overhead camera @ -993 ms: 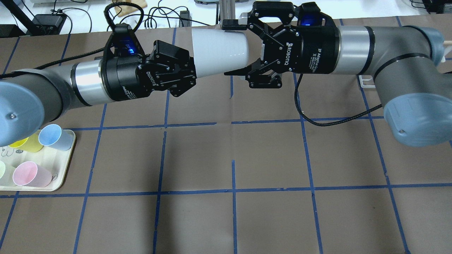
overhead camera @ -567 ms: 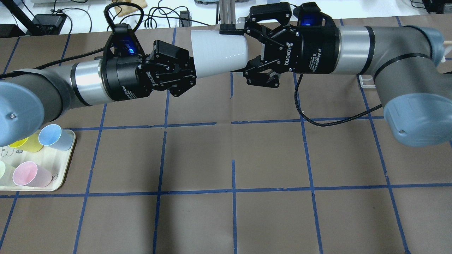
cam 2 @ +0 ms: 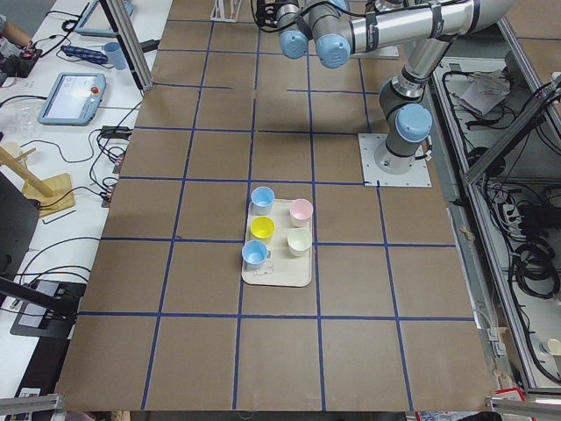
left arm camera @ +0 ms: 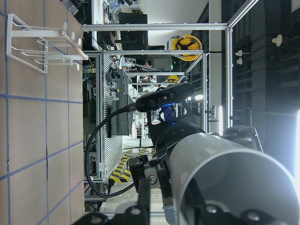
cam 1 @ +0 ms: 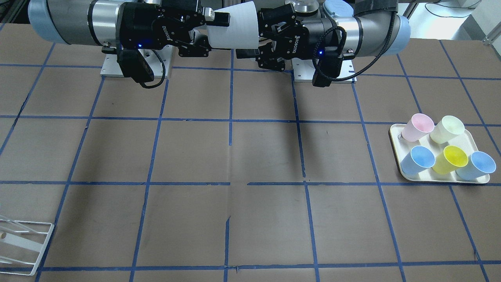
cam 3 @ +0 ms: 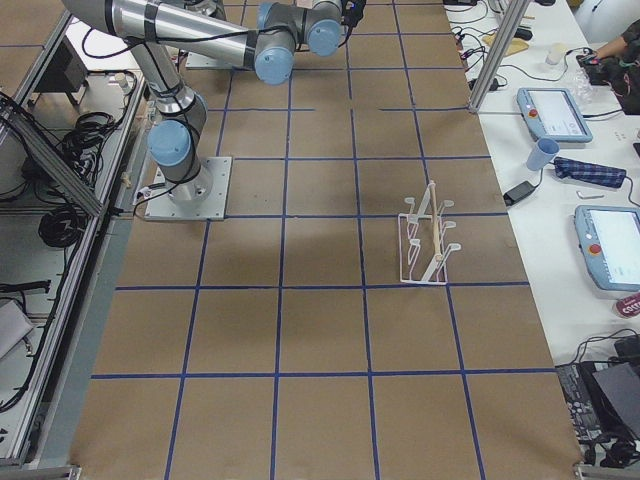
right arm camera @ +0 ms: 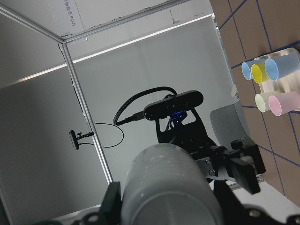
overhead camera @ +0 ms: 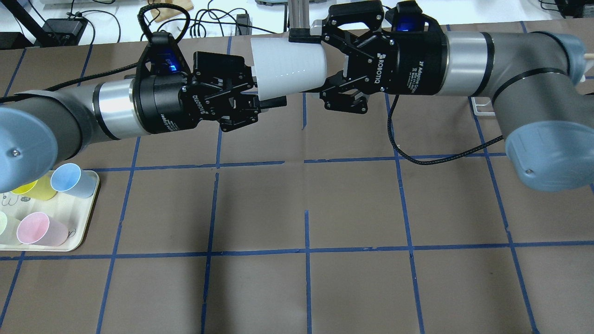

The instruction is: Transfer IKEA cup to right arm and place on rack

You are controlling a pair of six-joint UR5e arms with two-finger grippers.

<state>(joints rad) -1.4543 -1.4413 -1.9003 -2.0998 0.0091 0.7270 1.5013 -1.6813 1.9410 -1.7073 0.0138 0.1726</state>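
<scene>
Clamping IKEA cup [overhead camera: 287, 69], right fingers [overhead camera: 301, 36], left fingers [overhead camera: 274, 103] spread

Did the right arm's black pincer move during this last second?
Yes. The right pincer swung its lower finger off the blue tape line, upward in the overhead view, closing against the pale grey plastic cup.

Robotics lab: blue-taped grid table [cam 1: 250, 156], teach pendants [cam 3: 555, 112], aluminium framing [left arm camera: 154, 26]
</scene>
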